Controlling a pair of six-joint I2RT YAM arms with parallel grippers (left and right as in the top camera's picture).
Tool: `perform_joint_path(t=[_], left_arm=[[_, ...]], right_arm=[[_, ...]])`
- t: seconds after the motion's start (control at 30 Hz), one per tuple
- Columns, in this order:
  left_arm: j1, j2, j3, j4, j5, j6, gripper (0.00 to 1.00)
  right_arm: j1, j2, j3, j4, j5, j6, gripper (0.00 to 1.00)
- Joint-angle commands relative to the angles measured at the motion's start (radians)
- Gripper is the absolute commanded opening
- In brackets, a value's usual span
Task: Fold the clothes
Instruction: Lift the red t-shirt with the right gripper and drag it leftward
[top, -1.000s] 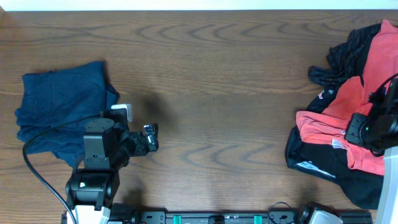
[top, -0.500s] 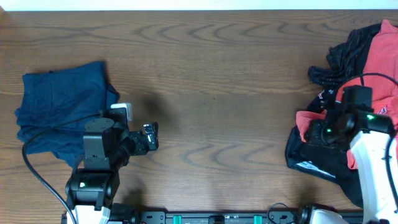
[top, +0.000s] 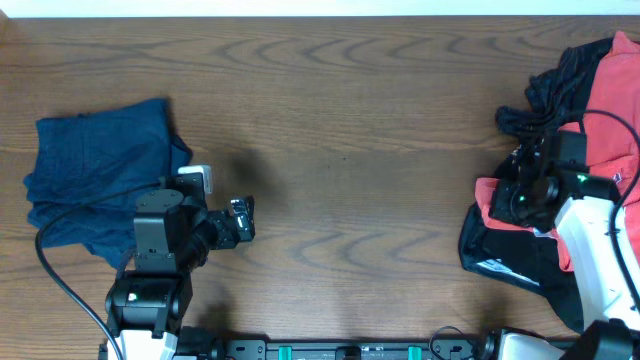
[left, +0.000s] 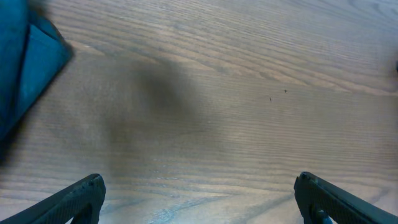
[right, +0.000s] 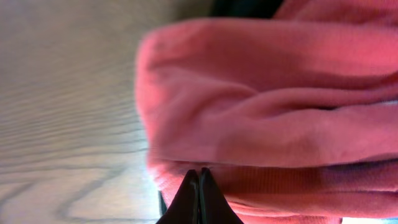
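Observation:
A folded dark blue garment (top: 100, 170) lies at the table's left; its corner shows in the left wrist view (left: 31, 62). My left gripper (top: 243, 220) is open and empty over bare wood just right of it, its fingers wide apart in the left wrist view (left: 199, 193). A pile of clothes sits at the right: a red garment (top: 545, 165) on top of black ones (top: 500, 255). My right gripper (top: 518, 200) is over the red garment's left end. In the right wrist view its fingers (right: 199, 171) are shut, tips at the folded edge of the red fabric (right: 261, 93).
The wooden table (top: 350, 130) stretches between the two piles. A black cable (top: 60, 270) loops from the left arm's base at the front left. The pile at the right runs off the frame's right edge.
My right arm has swung from the far right edge leftward and down over the pile, to the red garment's left end. The left arm and the blue garment have not moved.

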Motion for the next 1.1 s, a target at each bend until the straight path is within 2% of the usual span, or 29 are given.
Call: perform_joint_path(t=[0.0, 0.07, 0.13, 0.3, 0.37, 0.4, 0.43, 0.47, 0.57, 0.67, 0.8, 0.97, 1.07], left_arm=[[0.006, 0.000, 0.021, 0.007, 0.013, -0.010, 0.98], [0.006, 0.000, 0.021, 0.007, 0.013, -0.010, 0.98], [0.006, 0.000, 0.021, 0.007, 0.013, -0.010, 0.98], [0.006, 0.000, 0.021, 0.007, 0.013, -0.010, 0.98], [0.006, 0.000, 0.021, 0.007, 0.013, -0.010, 0.98], [0.006, 0.000, 0.021, 0.007, 0.013, -0.010, 0.98], [0.006, 0.000, 0.021, 0.007, 0.013, -0.010, 0.98], [0.006, 0.000, 0.021, 0.007, 0.013, -0.010, 0.98], [0.006, 0.000, 0.021, 0.007, 0.013, -0.010, 0.98], [0.006, 0.000, 0.021, 0.006, 0.013, -0.010, 0.98], [0.006, 0.000, 0.021, 0.007, 0.013, -0.010, 0.98], [0.006, 0.000, 0.021, 0.007, 0.013, -0.010, 0.98], [0.006, 0.000, 0.021, 0.007, 0.013, -0.010, 0.98]], right_arm=[[0.008, -0.070, 0.135, 0.017, -0.119, -0.043, 0.01], [0.008, -0.103, 0.189, 0.049, -0.212, -0.097, 0.01], [0.008, -0.131, 0.225, 0.076, -0.177, -0.094, 0.01], [0.005, -0.131, 0.232, 0.100, 0.250, 0.060, 0.02], [-0.006, -0.097, 0.225, 0.113, 0.375, 0.089, 0.21], [-0.016, -0.071, 0.224, 0.131, 0.395, 0.090, 0.34], [-0.031, -0.039, 0.224, 0.154, 0.393, 0.090, 0.40], [-0.042, -0.008, 0.224, 0.178, 0.387, 0.090, 0.43], [-0.083, 0.106, 0.224, 0.265, 0.381, 0.091, 0.44], [-0.116, 0.211, 0.224, 0.337, 0.327, 0.091, 0.52], [-0.149, 0.327, 0.224, 0.387, 0.308, 0.130, 0.52], [-0.171, 0.421, 0.224, 0.418, 0.307, 0.147, 0.48], [-0.177, 0.465, 0.224, 0.420, 0.307, 0.147, 0.40]])
